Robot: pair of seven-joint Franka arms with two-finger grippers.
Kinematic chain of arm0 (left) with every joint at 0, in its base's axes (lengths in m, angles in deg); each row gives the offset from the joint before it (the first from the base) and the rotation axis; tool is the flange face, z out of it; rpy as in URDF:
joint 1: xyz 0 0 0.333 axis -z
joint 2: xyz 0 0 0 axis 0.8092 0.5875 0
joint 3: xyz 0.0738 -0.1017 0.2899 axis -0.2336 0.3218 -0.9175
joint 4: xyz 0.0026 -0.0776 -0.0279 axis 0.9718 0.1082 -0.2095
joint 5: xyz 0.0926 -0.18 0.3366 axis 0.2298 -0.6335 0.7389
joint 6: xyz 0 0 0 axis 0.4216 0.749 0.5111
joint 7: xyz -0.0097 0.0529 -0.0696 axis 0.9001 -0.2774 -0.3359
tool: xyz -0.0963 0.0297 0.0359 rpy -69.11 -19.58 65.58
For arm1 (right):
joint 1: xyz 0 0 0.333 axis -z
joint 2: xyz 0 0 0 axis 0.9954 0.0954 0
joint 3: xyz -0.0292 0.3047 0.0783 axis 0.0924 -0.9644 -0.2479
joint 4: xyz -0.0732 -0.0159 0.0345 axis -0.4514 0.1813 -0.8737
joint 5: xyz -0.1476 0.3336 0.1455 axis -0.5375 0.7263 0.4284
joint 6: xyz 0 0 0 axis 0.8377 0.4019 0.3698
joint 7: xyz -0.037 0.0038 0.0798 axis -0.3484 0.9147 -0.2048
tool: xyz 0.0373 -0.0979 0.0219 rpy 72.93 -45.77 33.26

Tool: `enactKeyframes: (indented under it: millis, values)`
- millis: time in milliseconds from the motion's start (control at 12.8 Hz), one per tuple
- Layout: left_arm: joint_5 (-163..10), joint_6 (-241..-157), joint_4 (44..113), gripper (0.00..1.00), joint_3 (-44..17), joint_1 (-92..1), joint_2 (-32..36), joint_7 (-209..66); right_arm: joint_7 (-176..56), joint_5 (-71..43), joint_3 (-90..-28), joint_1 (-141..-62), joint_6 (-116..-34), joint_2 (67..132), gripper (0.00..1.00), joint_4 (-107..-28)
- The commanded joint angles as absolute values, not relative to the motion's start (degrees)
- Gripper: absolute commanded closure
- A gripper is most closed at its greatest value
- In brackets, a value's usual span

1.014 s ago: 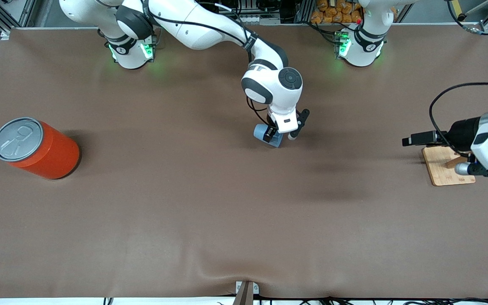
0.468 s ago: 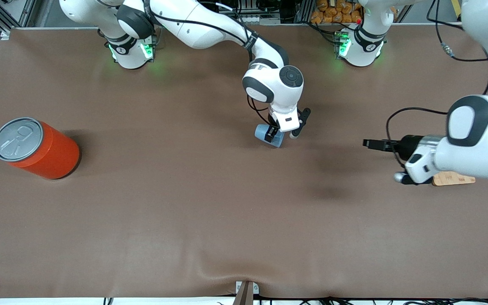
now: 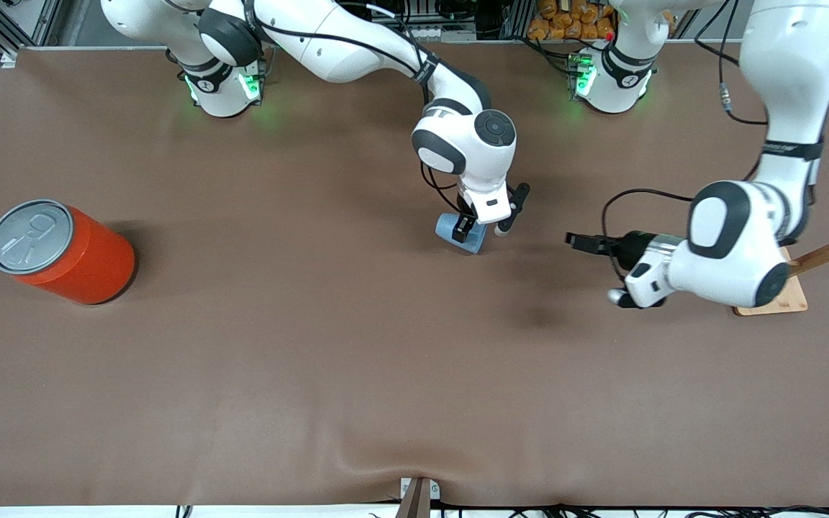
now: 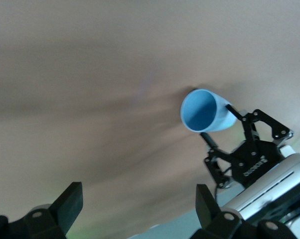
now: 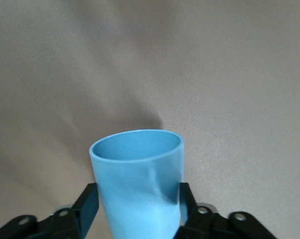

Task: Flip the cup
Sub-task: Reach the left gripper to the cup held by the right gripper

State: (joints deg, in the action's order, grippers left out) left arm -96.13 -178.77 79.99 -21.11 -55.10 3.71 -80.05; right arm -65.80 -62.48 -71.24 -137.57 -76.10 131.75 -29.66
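A brown cloth-covered table (image 3: pixel 278 360) fills the frame. At upper centre, the right gripper (image 3: pixel 483 232) clasps the small light blue tapered plastic cup (image 3: pixel 458 232). At centre right, the left gripper (image 3: pixel 578 241) hangs spread wide, empty.

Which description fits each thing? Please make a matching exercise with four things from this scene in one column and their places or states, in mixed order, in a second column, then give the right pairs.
Things
1. small light blue tapered plastic cup
2. large orange can with grey pull-tab lid
3. left tool
4. light wooden stand with pegs on a flat base

Descriptions
A. stands on the table toward the left arm's end
B. fingers spread wide, holding nothing
C. between the right tool's fingers, near the table's middle
D. stands on the table toward the right arm's end

Pairs: 1-C, 2-D, 3-B, 4-A
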Motion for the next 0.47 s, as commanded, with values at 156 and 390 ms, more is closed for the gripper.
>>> enactKeyframes:
  millis: [156, 390]
  values:
    - [-101.0, -183.2, 79.7, 0.0, -21.1, -50.3, 10.2, -80.5, -65.7, -63.4, -70.9, -137.9, -74.3, 130.9, 0.0, -28.3]
    - [-102.9, -184.1, 77.4, 0.0, -21.1, -50.2, 13.6, -80.4, -65.6, -63.0, -71.1, -137.7, -72.1, 128.7, 0.0, -28.5]
